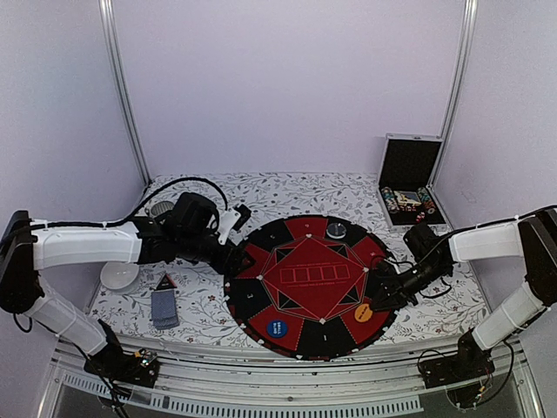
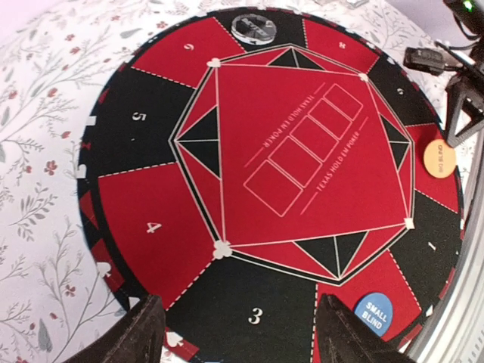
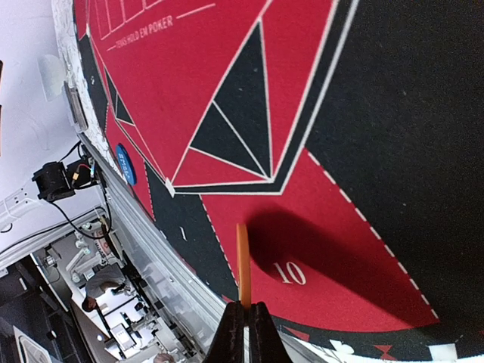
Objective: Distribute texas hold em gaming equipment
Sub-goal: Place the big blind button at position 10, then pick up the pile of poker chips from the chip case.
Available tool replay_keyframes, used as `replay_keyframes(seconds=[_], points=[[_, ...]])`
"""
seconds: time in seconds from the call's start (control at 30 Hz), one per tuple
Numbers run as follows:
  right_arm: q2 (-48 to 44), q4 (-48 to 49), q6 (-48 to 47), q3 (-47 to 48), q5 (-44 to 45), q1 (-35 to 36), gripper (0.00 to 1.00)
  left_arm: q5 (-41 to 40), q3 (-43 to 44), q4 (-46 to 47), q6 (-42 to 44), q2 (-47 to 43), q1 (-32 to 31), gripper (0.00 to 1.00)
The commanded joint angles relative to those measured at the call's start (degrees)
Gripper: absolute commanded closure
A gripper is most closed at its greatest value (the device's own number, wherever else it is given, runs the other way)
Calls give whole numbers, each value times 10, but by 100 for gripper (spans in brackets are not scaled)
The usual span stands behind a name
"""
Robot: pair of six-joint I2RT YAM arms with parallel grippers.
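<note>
A round red-and-black poker mat [image 1: 309, 287] lies mid-table. My right gripper [image 3: 243, 306] is shut on the edge of the orange marker disc [image 3: 242, 261] and holds it over red segment 10. The disc also shows in the top view [image 1: 364, 313], beside the right gripper [image 1: 380, 300]. The blue marker disc [image 1: 277, 328] lies on the mat's near edge. A clear round disc [image 1: 336, 230] sits on the mat's far side. A stack of grey-blue cards [image 1: 164, 306] lies off the mat at the left. My left gripper [image 2: 242, 336] is open and empty over segment 3, at the mat's left edge [image 1: 237, 259].
An open black silver-edged case [image 1: 409, 178] with several chips stands at the back right. A ribbed grey cup [image 1: 161, 209] is behind the left arm. A white disc [image 1: 119, 276] lies at the left. The table's metal front rail [image 1: 287, 366] runs close to the mat.
</note>
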Motion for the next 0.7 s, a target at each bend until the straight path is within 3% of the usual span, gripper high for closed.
replay_keyframes(seconds=[0.0, 0.2, 0.4, 0.67], points=[[-1, -35, 20, 2, 45, 6, 94, -17, -10, 10, -21, -20, 22, 29], [-27, -138, 25, 81, 194, 10, 42, -20, -8, 6, -40, -33, 39, 29], [-67, -186, 22, 239, 318, 34, 1, -55, 17, -29, -64, -45, 47, 27], [-121, -103, -38, 357, 474, 45, 1, -138, 74, -132, -135, -48, 73, 20]])
